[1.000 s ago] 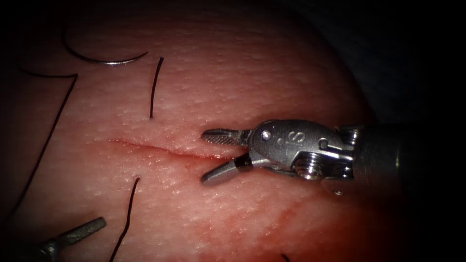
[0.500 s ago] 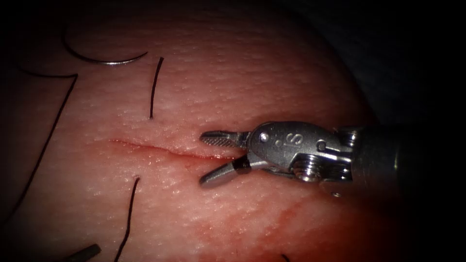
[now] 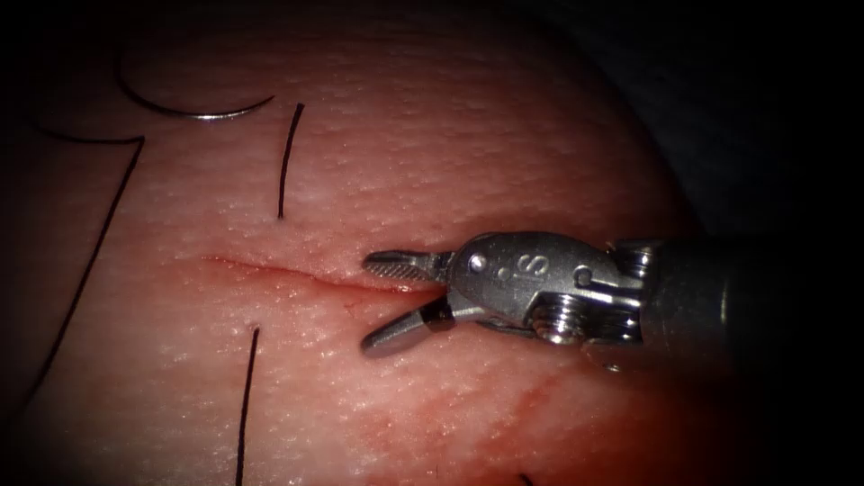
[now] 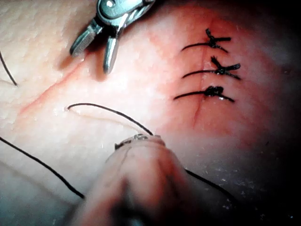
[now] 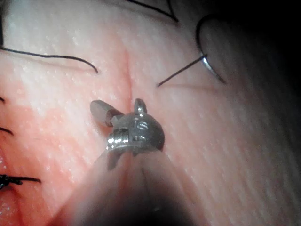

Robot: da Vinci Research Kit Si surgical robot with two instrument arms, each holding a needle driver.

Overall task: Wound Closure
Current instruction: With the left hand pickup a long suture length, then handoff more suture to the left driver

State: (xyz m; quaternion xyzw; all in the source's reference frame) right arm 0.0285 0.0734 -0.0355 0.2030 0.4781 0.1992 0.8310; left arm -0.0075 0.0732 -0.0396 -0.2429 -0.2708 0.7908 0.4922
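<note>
My right tool (image 3: pixel 382 301) hangs just over the cut (image 3: pixel 270 270) in the tissue (image 3: pixel 468 135), jaws spread, holding nothing; it is also the open tool (image 4: pixel 94 47) and the open tool (image 5: pixel 120 108) in the two wrist views. The curved needle (image 3: pixel 198 112) lies free on the tissue at the upper left, not in it and held by neither tool; it appears again as the needle (image 5: pixel 211 66). Thread (image 3: pixel 283 162) enters the tissue above the cut and leaves below as a straight strand (image 3: pixel 245 405). My left tool (image 4: pixel 138 138) is shut on that thread (image 4: pixel 108 112).
A long loop of thread (image 3: pixel 90 261) trails from the needle's end down the left of the tissue. Three knotted stitches (image 4: pixel 216 68) close a separate cut beside the open one. Red fluid (image 3: pixel 504 405) stains the tissue under the right tool's shaft.
The left tool slid out of the endoscope view at the lower left while closing. The strand below the cut went from curved to straight. The right tool shifted slightly left and down, still open.
</note>
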